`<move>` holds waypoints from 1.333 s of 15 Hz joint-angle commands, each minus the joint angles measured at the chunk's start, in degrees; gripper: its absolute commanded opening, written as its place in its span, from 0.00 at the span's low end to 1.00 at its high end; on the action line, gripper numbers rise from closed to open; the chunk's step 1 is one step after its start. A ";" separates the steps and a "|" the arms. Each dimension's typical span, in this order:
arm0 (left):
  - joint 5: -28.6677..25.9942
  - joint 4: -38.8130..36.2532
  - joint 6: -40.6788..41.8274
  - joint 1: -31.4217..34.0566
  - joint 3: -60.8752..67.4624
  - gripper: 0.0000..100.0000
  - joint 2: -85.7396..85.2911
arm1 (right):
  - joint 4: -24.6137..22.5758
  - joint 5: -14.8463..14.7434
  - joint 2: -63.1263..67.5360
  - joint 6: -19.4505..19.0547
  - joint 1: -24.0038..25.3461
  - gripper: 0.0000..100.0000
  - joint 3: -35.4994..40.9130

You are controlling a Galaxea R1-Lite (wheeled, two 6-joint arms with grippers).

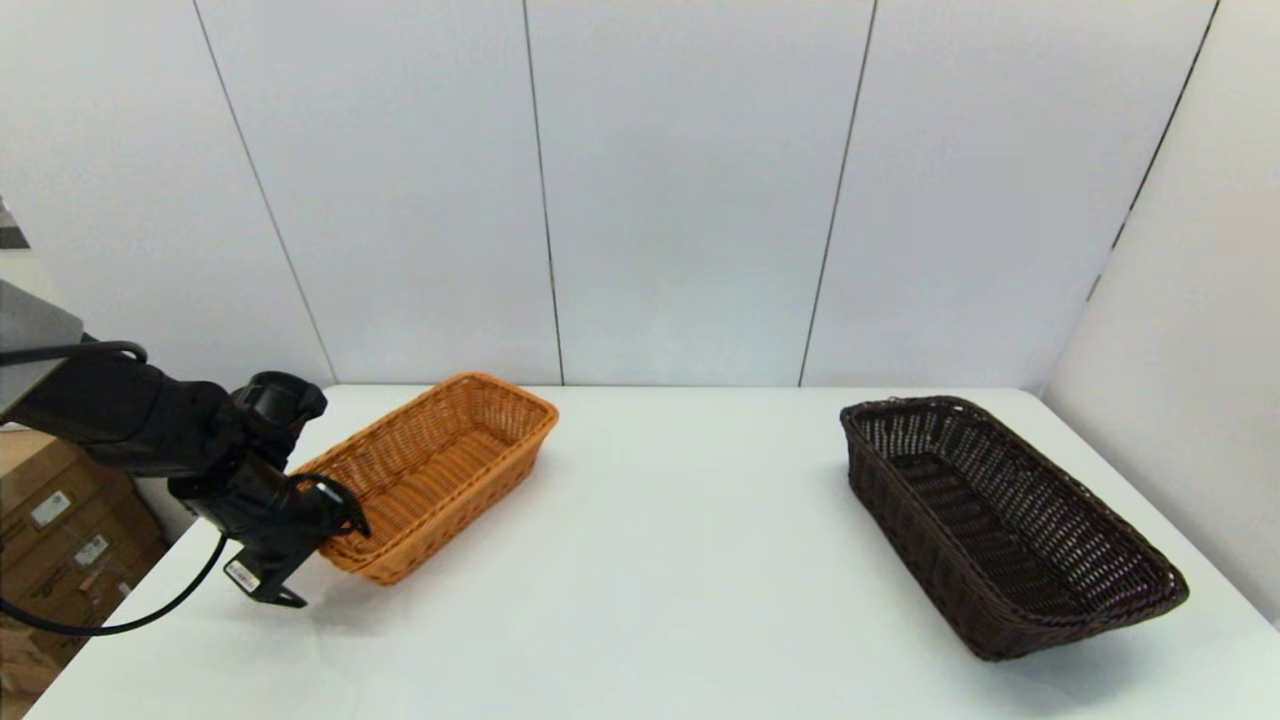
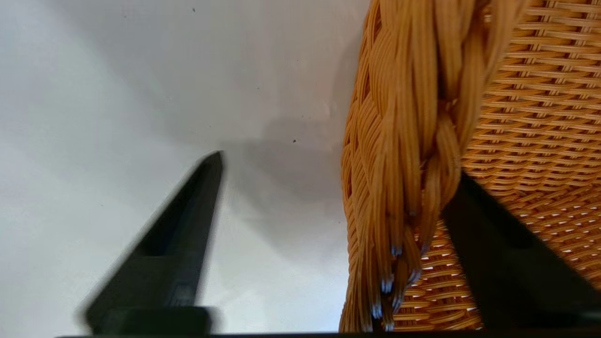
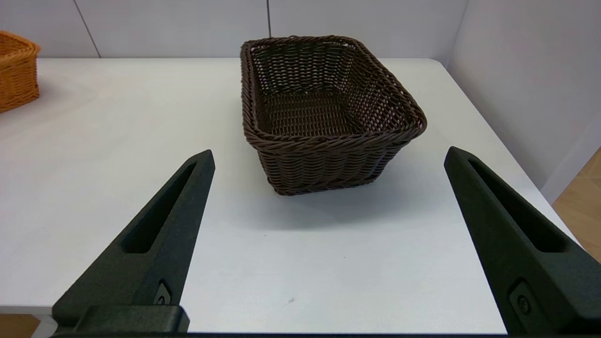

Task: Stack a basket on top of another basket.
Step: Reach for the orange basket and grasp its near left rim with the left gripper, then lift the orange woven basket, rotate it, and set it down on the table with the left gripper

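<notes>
The orange-tan wicker basket (image 1: 440,470) lies at the table's back left, its near short end towards me. My left gripper (image 1: 300,570) is at that end. In the left wrist view the left gripper (image 2: 338,164) is open and straddles the basket's braided rim (image 2: 408,141), with one finger (image 2: 183,244) outside over the table and the other finger (image 2: 507,263) inside the basket. The dark brown basket (image 1: 1000,520) sits apart on the right side of the table. My right gripper (image 3: 328,152) is open, raised near the table's front edge, and faces the dark basket (image 3: 324,103) with a gap to it.
The white table (image 1: 650,600) runs up to a panelled wall behind and a side wall on the right. Cardboard boxes (image 1: 50,530) stand on the floor beyond the table's left edge. A wide strip of bare tabletop separates the two baskets.
</notes>
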 commanded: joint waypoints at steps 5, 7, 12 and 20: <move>-1.73 0.10 -0.27 0.03 -0.27 0.00 1.57 | 0.04 0.02 -0.01 -0.03 0.01 1.00 0.00; -1.73 0.10 -0.27 0.03 -0.36 0.00 1.57 | 0.04 0.02 -0.01 0.06 0.01 1.00 0.00; -1.99 0.37 0.34 -0.41 -0.09 0.00 -1.59 | 0.04 0.02 -0.01 -0.03 0.01 1.00 0.00; -7.44 1.95 11.24 -17.81 0.35 0.00 -17.94 | 0.04 0.02 -0.01 -0.03 0.01 1.00 0.00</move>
